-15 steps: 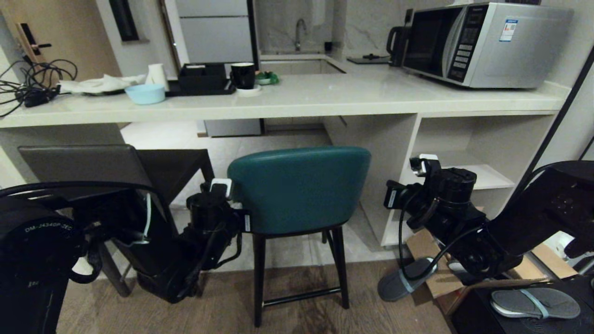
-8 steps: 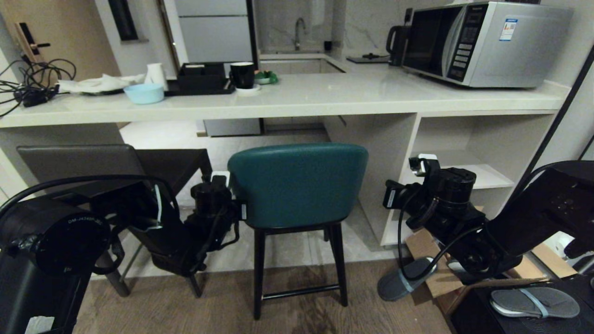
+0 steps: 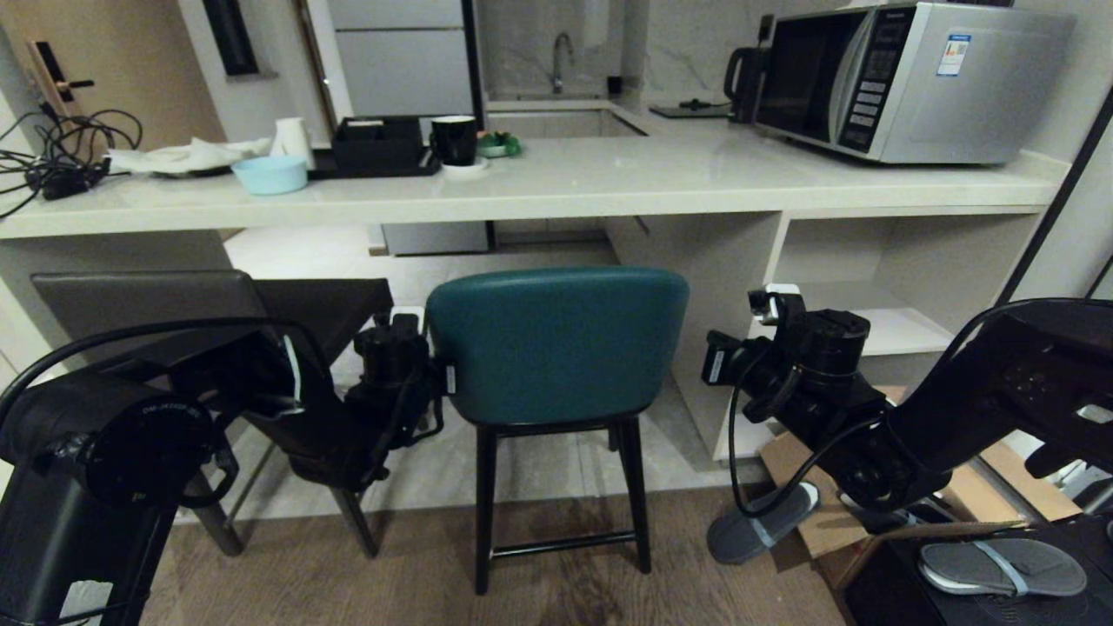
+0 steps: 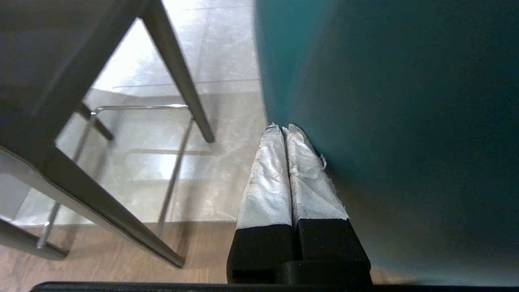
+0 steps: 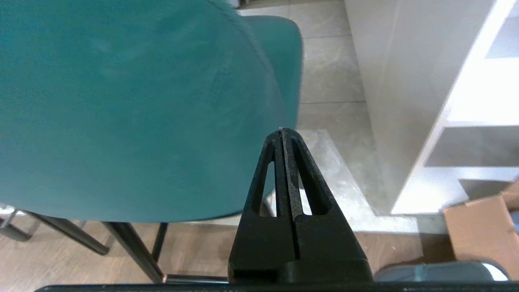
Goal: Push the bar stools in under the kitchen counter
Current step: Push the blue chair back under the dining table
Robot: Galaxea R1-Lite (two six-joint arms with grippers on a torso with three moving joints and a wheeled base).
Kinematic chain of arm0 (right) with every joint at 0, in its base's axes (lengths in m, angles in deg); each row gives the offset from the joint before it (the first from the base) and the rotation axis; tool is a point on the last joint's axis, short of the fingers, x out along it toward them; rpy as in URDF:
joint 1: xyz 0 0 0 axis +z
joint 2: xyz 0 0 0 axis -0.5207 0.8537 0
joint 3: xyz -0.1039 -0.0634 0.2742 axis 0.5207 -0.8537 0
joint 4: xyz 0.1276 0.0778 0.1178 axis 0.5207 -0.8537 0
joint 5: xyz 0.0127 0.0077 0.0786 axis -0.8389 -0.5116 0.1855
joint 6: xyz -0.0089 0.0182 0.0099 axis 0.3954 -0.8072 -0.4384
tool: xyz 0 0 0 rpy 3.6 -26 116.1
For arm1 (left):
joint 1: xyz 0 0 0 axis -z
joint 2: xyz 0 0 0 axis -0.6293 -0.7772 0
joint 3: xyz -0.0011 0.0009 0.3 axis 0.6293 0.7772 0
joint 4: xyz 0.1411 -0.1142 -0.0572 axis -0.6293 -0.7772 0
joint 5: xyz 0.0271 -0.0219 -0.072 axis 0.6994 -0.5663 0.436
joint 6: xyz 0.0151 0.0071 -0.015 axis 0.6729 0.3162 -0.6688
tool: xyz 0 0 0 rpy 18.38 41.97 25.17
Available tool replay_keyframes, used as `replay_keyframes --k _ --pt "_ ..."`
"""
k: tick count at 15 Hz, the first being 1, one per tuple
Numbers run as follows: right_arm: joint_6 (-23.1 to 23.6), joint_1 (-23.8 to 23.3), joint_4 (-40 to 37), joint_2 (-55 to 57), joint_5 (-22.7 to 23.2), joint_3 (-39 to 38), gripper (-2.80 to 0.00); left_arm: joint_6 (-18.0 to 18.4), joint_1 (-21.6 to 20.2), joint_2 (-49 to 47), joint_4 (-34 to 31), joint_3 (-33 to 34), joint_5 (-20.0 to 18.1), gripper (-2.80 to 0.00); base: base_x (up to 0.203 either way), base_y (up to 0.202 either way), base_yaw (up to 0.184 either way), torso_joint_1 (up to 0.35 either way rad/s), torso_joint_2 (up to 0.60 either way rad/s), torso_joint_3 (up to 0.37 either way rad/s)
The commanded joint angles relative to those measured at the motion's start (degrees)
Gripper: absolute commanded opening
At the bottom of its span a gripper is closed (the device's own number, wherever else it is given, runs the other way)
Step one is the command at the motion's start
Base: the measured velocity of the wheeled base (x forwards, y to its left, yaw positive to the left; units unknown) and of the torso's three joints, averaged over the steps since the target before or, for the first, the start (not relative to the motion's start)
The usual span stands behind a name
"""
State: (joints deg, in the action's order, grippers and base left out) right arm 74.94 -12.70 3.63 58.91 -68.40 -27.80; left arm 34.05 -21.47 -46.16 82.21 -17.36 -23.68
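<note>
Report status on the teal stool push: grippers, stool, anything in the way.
Left gripper shut, against teal stool back's edge. Right gripper shut, beside the other edge. Stool faces kitchen counter. Nothing seen blocking.

you can make out pale lettering on the left arm's black motor housing (image 3: 148, 416) at the lower left, too small to read. the blue-and-white sticker (image 3: 954, 55) on the microwave (image 3: 904, 78), upper right, is illegible too.

A wood-plank floor (image 3: 565, 600) is filling the lower frame, giving way to pale tiles (image 3: 556, 469) at centre. The teal stool (image 3: 556, 348) and grey stool (image 3: 174, 304) are standing on it; slippers (image 3: 756, 526) and cardboard (image 3: 817, 513) are lying lower right.
</note>
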Motion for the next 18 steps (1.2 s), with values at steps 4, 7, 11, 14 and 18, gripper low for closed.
replay_keyframes --k 4,7,11,14,18 --pt "0.0 0.6 0.5 -0.2 -0.8 -0.2 -2.8 0.0 0.0 -2.6 -4.1 -6.7 0.0 -2.8 0.0 0.0 0.0 0.0 0.0 0.0" --pt "0.1 2.0 0.2 1.4 -0.5 2.1 -2.8 -0.3 -0.8 -1.9 -3.7 -4.2 -0.1 -2.8 0.0 0.0 0.0 0.0 0.0 0.0" --pt "-0.1 5.1 -5.2 2.0 -0.8 6.3 -2.8 -0.7 -0.1 1.7 4.1 2.2 -0.6 -2.8 0.0 0.0 0.0 0.0 0.0 0.0" --pt "0.0 7.3 -5.8 3.7 -1.3 8.2 -2.8 1.0 1.1 3.5 11.8 9.4 -2.7 -2.8 0.0 0.0 0.0 0.0 0.0 0.0" --pt "0.0 8.7 -11.1 5.6 -2.1 14.4 -2.8 1.1 3.5 4.1 12.5 10.6 -2.4 -2.8 0.0 0.0 0.0 0.0 0.0 0.0"
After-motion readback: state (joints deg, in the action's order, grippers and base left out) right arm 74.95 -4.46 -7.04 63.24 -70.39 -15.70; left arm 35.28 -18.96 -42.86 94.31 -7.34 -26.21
